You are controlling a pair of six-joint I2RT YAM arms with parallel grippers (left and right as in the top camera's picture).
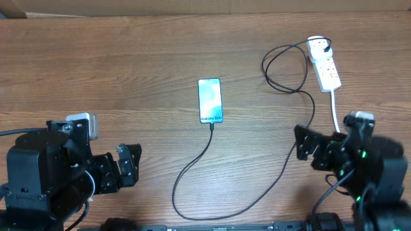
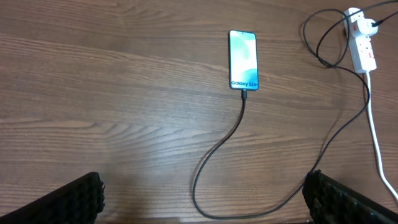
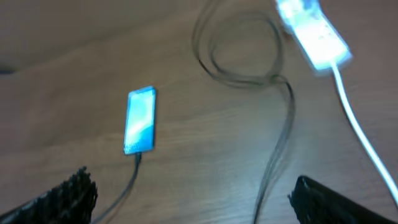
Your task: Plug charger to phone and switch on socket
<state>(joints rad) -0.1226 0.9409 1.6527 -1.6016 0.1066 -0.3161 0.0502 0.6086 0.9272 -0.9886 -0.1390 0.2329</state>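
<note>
The phone [image 1: 210, 100] lies face up mid-table, its screen lit, "Galaxy S24+" at its near end. The charger [image 1: 192, 173], a thin black cable, has its tip at the phone's near edge [image 1: 211, 124]. It loops toward the front edge, then runs up right to a black plug [image 1: 327, 45] on the white socket [image 1: 326, 67]. My left gripper [image 1: 131, 165] is open at the front left, far from the phone [image 2: 243, 60]. My right gripper [image 1: 307, 149] is open at the front right, beside the cable. The right wrist view is blurred; the phone [image 3: 140, 119] and socket [image 3: 314, 34] show.
The socket's thick white cord [image 1: 335, 109] runs down toward my right arm. The cable [image 2: 217, 149] curves across the wood between my left fingers [image 2: 74, 199]. A cable loop [image 1: 282, 70] lies left of the strip.
</note>
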